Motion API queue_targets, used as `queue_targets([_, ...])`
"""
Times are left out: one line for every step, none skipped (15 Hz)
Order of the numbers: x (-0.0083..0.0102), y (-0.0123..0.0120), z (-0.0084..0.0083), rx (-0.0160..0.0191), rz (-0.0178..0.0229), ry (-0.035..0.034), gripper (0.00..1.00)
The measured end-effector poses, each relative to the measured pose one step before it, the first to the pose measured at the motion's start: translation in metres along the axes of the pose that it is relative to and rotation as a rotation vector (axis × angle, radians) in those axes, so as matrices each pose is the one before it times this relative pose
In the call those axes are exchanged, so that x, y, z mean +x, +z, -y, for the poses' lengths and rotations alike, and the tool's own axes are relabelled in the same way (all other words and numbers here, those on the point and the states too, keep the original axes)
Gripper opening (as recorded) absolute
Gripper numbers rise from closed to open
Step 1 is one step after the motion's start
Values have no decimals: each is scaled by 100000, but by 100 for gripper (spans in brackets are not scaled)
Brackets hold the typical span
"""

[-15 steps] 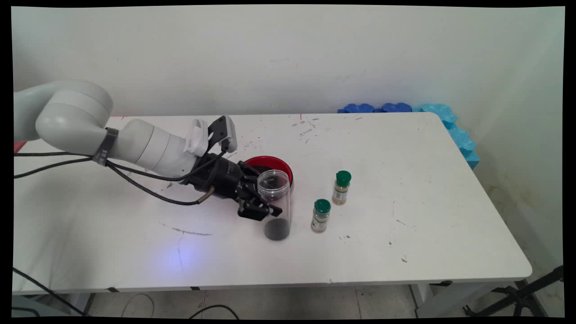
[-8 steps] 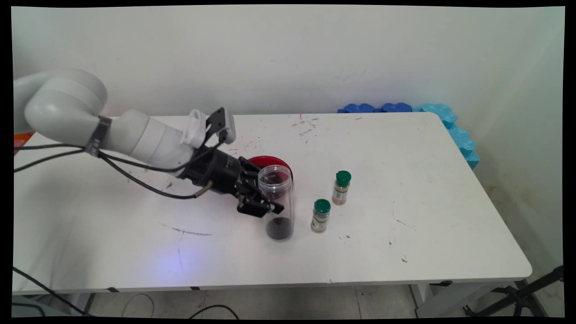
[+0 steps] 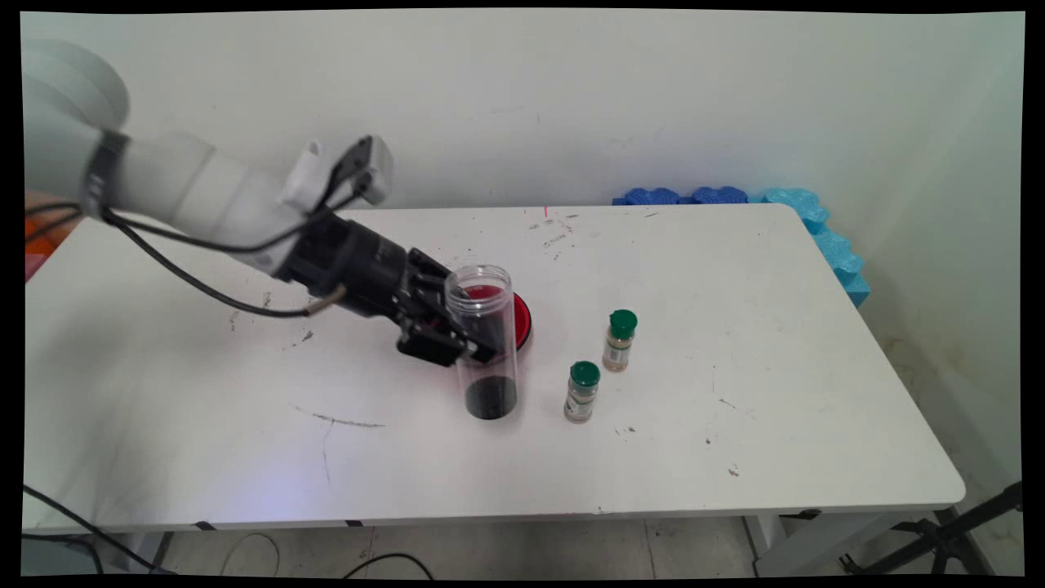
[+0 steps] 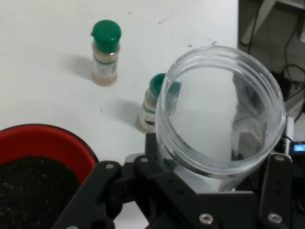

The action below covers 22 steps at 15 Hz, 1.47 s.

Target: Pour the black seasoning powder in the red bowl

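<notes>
The black gripper (image 3: 457,347) pinches a clear cylindrical plastic jar (image 3: 486,343), dark granules at its bottom, before the round red bowl (image 4: 43,143).

Reached in from the upper left, white arm (image 3: 188,196) sloping down toward the table's middle, black cables hanging beneath. Carried the black gripper (image 3: 457,339) at its low end, tilted downward and rightward, fingers (image 4: 276,191) clamped on either side of a clear jar (image 3: 486,343), held above the table.
</notes>
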Motion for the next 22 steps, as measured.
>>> queue_targets([455,-986,-2,-360,295,-170,0])
queue_targets([325,-838,20,-281,269,-208,0])
queue_targets([198,-528,13,-181,203,-116,0])
queue_targets([223,-752,36,-186,565,-213,0])
queue_targets([116,-468,27,-105,441,-176,0])
queue_targets([91,-646,51,-106,912,-346,0])
queue_targets([79,-650,61,-176,1139,-567,0])
queue_targets([35,-574,59,-116,1141,-744,0])
queue_targets([56,-430,73,-70,803,-896,0])
queue_targets([36,-258,48,-79,486,-637,0])
queue_targets([104,-317,79,-233,492,-1091,0])
queue_targets([114,-295,98,-437,586,-1493,0])
queue_targets([139,-210,105,-569,569,-1655,0])
queue_targets([185,-135,179,-377,262,-2114,0])
queue_targets([244,-93,246,-276,126,-2291,0])
queue_targets([282,-35,250,-184,-19,-1920,0])
queue_targets([251,54,199,-176,-107,-1195,0])
queue_targets([147,57,146,-95,-12,-775,0])
queue_targets([126,136,218,-65,238,-955,0])
queue_targets([108,142,211,-124,301,-944,0])
queue_targets([54,228,236,-483,698,-1225,0])
queue_targets([24,156,159,-338,467,-970,0])
